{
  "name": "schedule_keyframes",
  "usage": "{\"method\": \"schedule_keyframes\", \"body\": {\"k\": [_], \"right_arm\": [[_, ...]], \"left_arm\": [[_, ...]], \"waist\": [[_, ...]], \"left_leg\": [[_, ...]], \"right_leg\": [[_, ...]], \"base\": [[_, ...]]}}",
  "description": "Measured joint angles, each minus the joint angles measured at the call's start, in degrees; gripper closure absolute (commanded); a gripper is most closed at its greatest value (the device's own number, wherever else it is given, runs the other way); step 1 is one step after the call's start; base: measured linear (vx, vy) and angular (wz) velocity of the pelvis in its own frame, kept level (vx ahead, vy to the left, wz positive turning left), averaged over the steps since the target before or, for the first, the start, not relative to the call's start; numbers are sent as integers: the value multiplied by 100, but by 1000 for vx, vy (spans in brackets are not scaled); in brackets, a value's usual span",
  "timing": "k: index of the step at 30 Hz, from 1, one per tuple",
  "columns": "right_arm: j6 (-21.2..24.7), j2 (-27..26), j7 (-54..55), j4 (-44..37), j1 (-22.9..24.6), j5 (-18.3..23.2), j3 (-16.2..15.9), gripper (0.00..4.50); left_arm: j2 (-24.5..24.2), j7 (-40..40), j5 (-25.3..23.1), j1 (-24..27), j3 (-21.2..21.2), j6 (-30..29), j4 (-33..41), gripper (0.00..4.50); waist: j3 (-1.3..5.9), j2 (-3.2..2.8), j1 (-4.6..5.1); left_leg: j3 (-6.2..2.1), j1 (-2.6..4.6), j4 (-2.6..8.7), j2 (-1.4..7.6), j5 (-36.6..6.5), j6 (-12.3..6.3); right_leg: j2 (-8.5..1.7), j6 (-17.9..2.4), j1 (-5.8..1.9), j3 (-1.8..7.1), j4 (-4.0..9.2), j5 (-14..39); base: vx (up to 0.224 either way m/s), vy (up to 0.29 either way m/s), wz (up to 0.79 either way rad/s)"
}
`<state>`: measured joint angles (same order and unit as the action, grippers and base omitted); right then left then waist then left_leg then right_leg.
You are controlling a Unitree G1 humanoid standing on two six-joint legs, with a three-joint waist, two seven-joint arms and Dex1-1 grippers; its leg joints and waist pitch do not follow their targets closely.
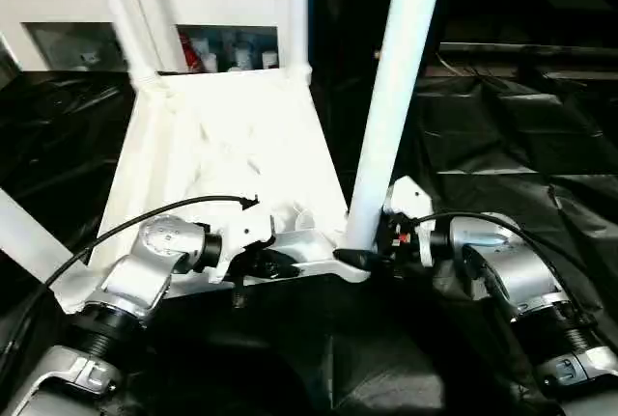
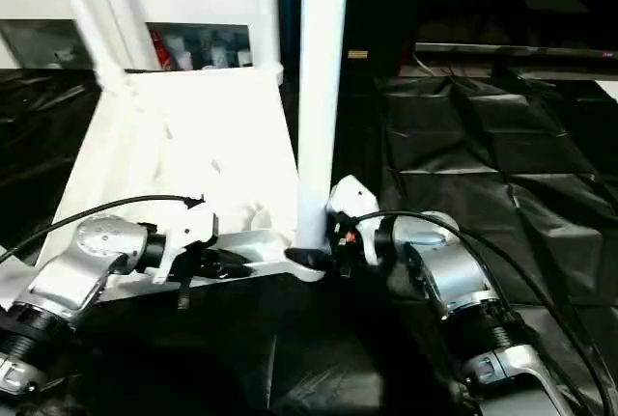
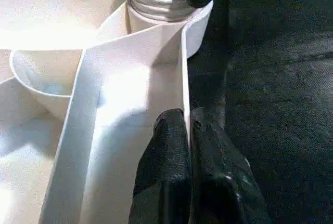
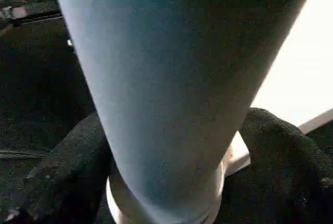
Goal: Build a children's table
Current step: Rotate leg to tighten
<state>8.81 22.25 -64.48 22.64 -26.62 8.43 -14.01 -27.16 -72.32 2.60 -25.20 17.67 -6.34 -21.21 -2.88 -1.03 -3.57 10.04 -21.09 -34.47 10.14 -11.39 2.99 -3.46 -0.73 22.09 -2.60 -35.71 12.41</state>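
On black sheeting, upturned white tabletop (image 1: 232, 146), apparently ribbed.

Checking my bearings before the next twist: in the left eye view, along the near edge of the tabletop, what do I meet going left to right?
Left forearm → left claw on the tabletop rim → near-right leg base → right claw around it → right forearm.
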Motion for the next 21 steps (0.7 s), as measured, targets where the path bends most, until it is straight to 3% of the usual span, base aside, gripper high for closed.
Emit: {"method": "schedule_keyframes", "body": {"k": [13, 18, 21], "right_arm": [[222, -204, 89, 8, 93, 124, 131, 182], [77, -1179, 2309, 647, 37, -9, 906, 194], [50, -1376, 2922, 751, -7, -22, 1020, 196]], "left_arm": [[100, 175, -16, -6, -54, -16, -26, 450], [835, 1506, -354, -376, -228, -593, -418, 450], [1042, 1878, -435, -438, -222, -739, -452, 450]], "waist": [[-5, 14, 3], [-6, 11, 85], [-4, 5, 114]], "left_leg": [[0, 5, -1, 0, 1, 1], [3, 22, 0, -4, 12, 24], [2, 24, 11, -4, 15, 28]], "right_leg": [[0, -1, -3, 1, -6, -1], [0, -18, -4, 11, -16, -19], [0, -17, -5, 10, -14, -21]], "base": [[0, 0, 0], [-10, -1, 0], [0, 0, 0]]}}
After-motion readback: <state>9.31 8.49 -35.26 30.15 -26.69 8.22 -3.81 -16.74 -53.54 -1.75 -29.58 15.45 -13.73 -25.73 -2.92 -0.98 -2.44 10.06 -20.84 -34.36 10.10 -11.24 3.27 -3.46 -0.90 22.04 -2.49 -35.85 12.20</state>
